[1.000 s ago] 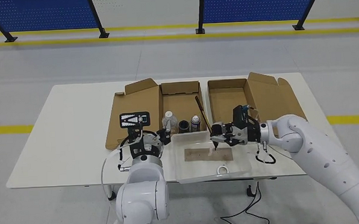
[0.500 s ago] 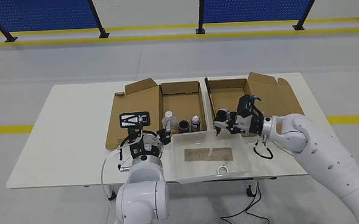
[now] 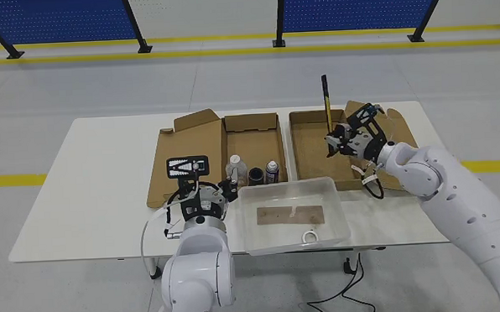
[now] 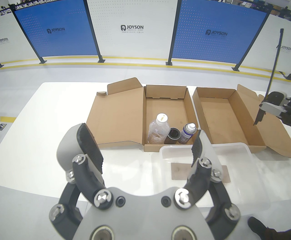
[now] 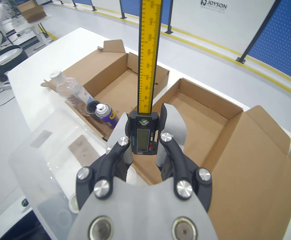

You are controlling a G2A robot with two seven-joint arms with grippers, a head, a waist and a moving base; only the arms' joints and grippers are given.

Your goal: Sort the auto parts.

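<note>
Caliper (image 5: 149,68) bears numbered scale (millimetres, probably).

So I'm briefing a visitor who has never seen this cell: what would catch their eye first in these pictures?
The yellow digital caliper, gripped roughly upright in the right hand above the right cardboard box, stands out most. Next, the left cardboard box holds a clear bottle, a dark tin and a spray can clustered at its near edge, by the clear plastic tray.

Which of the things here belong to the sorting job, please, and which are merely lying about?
Job: caliper in the right gripper; right box; left box holding bottle, tin and spray can; clear bin with a small ring.
Lying about: blue screens; yellow floor line.
</note>
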